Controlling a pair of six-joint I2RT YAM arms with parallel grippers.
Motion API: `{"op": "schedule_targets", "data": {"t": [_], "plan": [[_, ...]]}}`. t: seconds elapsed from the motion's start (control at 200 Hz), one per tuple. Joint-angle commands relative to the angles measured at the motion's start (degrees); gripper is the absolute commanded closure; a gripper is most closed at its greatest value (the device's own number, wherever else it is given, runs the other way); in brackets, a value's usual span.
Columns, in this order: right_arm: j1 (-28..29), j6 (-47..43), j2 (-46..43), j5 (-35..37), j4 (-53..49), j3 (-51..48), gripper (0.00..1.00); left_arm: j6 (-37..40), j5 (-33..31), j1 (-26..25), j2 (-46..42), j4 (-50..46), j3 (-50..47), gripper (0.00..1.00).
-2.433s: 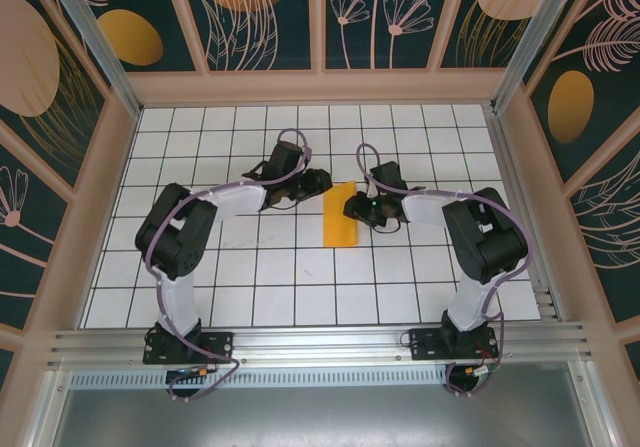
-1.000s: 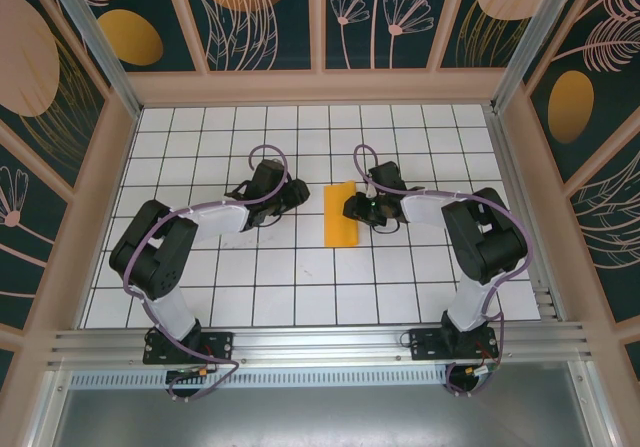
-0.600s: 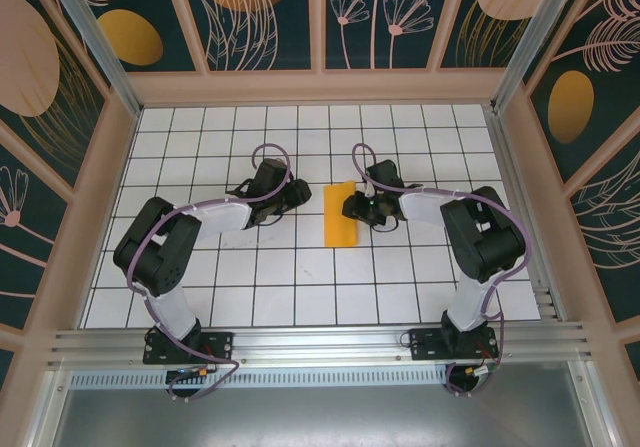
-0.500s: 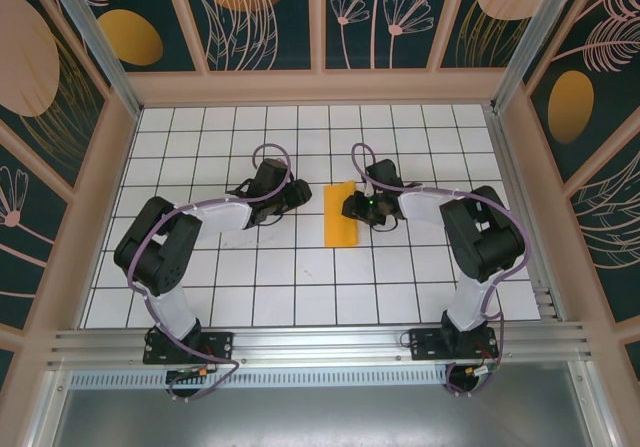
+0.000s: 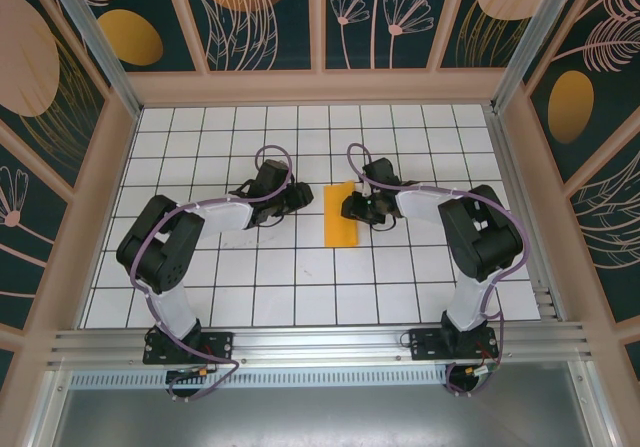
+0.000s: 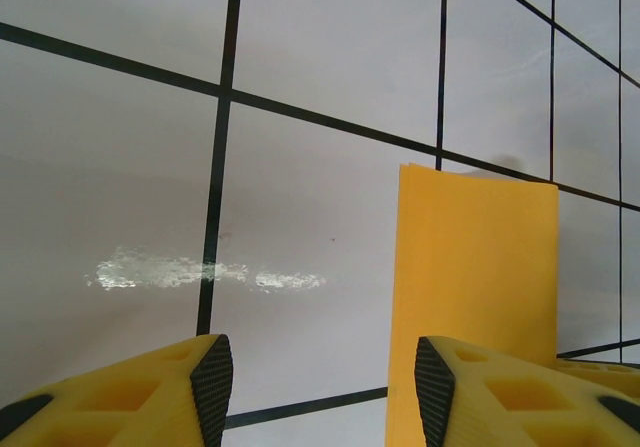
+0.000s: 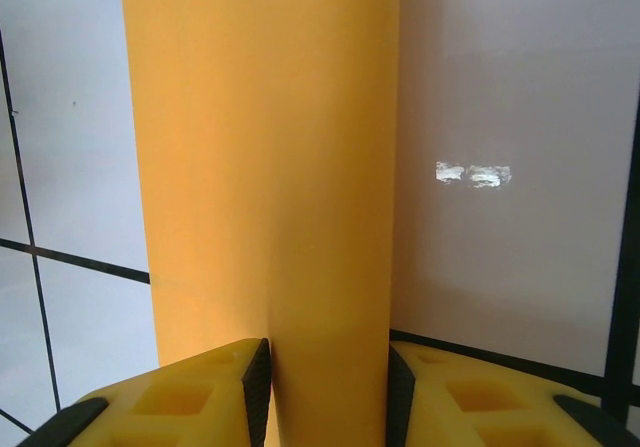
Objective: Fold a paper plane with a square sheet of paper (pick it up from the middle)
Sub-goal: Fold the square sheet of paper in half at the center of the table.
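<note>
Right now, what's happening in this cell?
Two arms are working on a folded orange sheet of paper, a narrow rectangle lying on the gridded table. The right tool sits at its right edge, fingers apart with paper running between them. The left tool is open just left of the paper, not holding it. No plane shape yet.

Matt paper sheet [image 7: 260, 167], glossy table [image 6: 320, 67]

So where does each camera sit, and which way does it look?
Top external: above and behind the arms, looking down at the table; both arms show, left gripper and right gripper flanking the orange paper.
Left wrist: on the left arm, facing the table; its fingers show.
Right wrist: on the right arm, facing the paper between its fingers.
All share the paper.
</note>
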Motion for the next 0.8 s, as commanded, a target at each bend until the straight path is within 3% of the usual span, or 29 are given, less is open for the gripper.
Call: {"op": "schedule_targets", "data": {"t": [0.0, 0.796], "plan": [[1.28, -2.89, 6.41, 4.16, -0.29, -2.2, 0.62, 1.43, 0.66, 0.31, 1.12, -1.04, 1.4, 0.46], [1.65, -0.99, 9.13, 5.72, -2.18, -0.47, 0.59, 1.6, 3.1, 0.35, 1.96, -0.35, 1.38, 0.46]]}}
